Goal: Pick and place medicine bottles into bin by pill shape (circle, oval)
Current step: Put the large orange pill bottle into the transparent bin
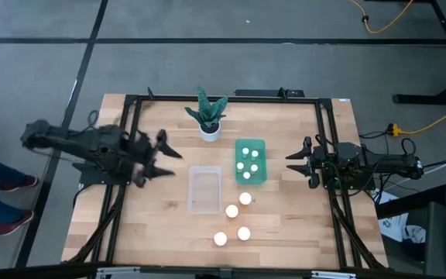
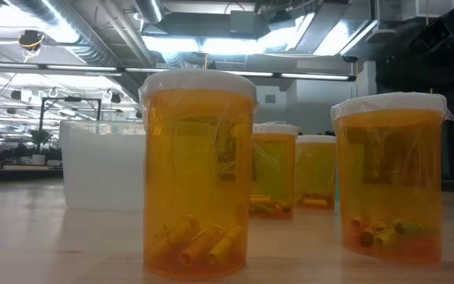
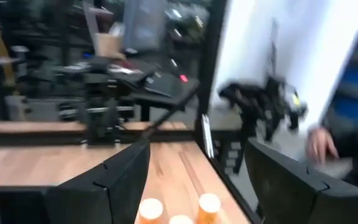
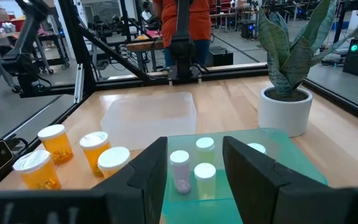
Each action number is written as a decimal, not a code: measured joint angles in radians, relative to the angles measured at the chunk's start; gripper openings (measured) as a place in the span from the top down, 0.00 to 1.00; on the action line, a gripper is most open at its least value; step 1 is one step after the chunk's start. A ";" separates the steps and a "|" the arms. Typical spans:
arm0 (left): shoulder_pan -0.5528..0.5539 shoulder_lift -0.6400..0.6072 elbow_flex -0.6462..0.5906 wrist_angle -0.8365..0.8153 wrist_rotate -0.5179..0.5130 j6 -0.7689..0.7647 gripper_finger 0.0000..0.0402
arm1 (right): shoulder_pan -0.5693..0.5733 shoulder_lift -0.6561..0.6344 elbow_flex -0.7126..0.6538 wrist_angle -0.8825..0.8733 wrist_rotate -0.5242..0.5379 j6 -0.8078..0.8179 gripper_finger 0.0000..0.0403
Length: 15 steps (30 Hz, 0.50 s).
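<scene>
Four orange medicine bottles with white caps (image 1: 235,219) stand upright on the wooden table near its front, close together; the low view shows them close up (image 2: 198,170). Several smaller bottles (image 1: 248,165) stand inside a green bin (image 1: 260,147). My left gripper (image 1: 165,161) is open and empty over the table's left part, left of a clear bin (image 1: 204,188). My right gripper (image 1: 293,162) is open and empty at the right, level with the green bin; its wrist view looks over that bin (image 4: 291,162) and the small bottles (image 4: 192,165).
A white pot with a green plant (image 1: 209,124) stands at the back centre. A black frame (image 1: 325,139) runs along the table's sides. A person's shoes (image 1: 6,203) show beside the table's left.
</scene>
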 joint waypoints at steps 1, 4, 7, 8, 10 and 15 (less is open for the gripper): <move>-0.026 0.066 0.049 -0.006 -0.001 0.045 0.37 | 0.000 0.000 0.000 0.000 0.000 0.000 0.61; -0.078 0.251 0.190 -0.046 -0.038 0.140 0.37 | 0.000 0.000 0.000 0.000 0.000 0.000 0.61; -0.104 0.408 0.310 -0.079 -0.105 0.145 0.37 | 0.000 0.000 0.000 0.000 0.000 0.000 0.61; -0.109 0.459 0.346 -0.104 -0.119 0.145 0.37 | 0.000 0.000 0.000 0.000 0.000 0.000 0.61; -0.115 0.550 0.410 -0.166 -0.129 0.156 0.37 | 0.000 0.000 0.000 0.000 0.000 0.000 0.61; -0.116 0.717 0.511 -0.190 -0.133 0.152 0.37 | 0.000 0.000 0.000 0.000 0.000 0.000 0.61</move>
